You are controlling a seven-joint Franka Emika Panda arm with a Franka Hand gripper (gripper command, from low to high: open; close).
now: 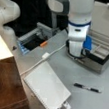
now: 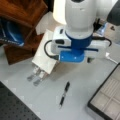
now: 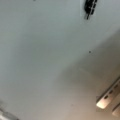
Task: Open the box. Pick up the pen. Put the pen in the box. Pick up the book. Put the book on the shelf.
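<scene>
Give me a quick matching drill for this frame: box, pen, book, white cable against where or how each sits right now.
Things:
1. box
2. pen
3. book
4. white cable

States:
A. lies alone on the bare grey table
B. lid up, tray showing
C. runs across the table past the book's corner
D. flat, closed, binding edge toward a front view's bottom

Pairs: 1-B, 2-A, 3-D, 4-C

End effector hidden behind arm; pen (image 3: 90, 7) cut off in wrist view.
</scene>
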